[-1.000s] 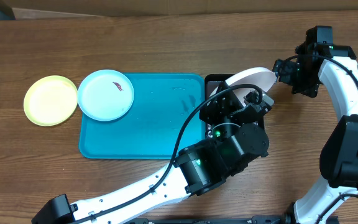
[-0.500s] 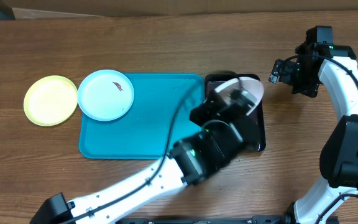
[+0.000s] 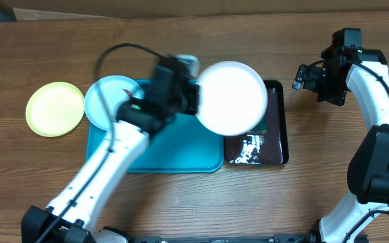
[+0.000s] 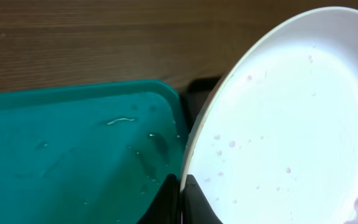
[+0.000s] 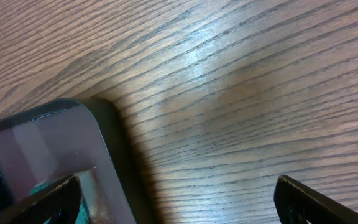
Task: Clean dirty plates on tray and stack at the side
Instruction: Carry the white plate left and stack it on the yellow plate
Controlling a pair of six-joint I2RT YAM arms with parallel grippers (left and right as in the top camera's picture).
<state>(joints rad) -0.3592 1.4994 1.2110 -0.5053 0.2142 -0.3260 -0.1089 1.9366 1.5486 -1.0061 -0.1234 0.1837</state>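
Plate (image 3: 231, 98) in left gripper (image 4: 180, 198), held above teal tray (image 3: 174, 145)

Overhead, the left arm (image 3: 123, 131) is smeared by blur, and the left tool (image 4: 182, 200) cannot be made out there. Its wrist view shows only dark fingertips at the bottom edge, pinching the rim of the white plate (image 3: 231, 96). That plate hides the teal tray's (image 3: 181, 152) right end and the black tray's (image 3: 279, 115) upper-left corner. The arm covers part of the blue plate (image 3: 100, 108). The right tool's (image 5: 179, 202) spread fingers are cut off by the bottom edge.
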